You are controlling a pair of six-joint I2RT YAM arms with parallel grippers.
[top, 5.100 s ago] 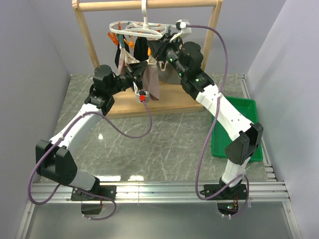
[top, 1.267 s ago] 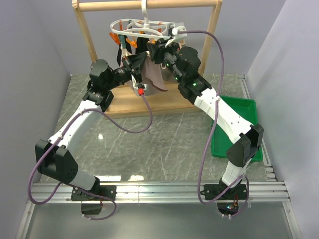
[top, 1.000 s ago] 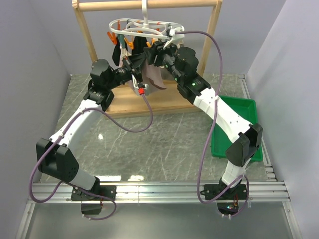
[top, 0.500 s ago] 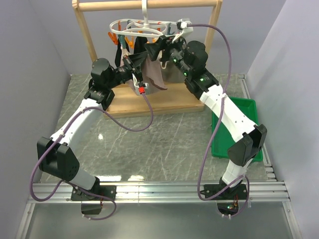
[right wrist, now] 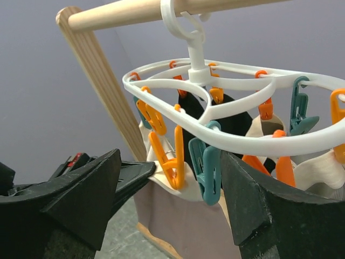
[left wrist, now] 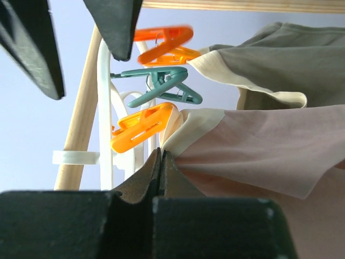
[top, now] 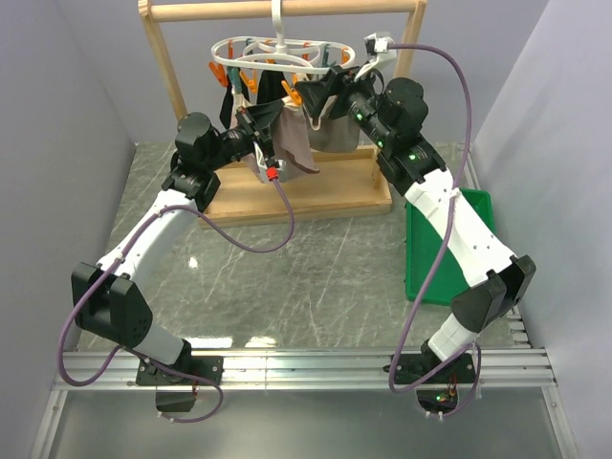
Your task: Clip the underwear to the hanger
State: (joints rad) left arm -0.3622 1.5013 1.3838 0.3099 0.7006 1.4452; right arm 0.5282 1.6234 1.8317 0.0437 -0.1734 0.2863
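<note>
Pink-beige underwear [left wrist: 259, 145] corner seemingly pinched in closed left gripper [left wrist: 161, 155], right gripper [right wrist: 170, 162] spread wide near hanger [right wrist: 242, 144]

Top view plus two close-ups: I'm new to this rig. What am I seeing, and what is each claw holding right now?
Two robot arms, bolted at the near edge of the table. The wide picture looks down from above and behind; each close-up is a wrist camera. On it: a wooden rack and a green tray. The white peg hanger hangs from the rack. The left gripper is shut on the pink-beige underwear, by the pegs. The right gripper is open beside the hanger, holding nothing.
</note>
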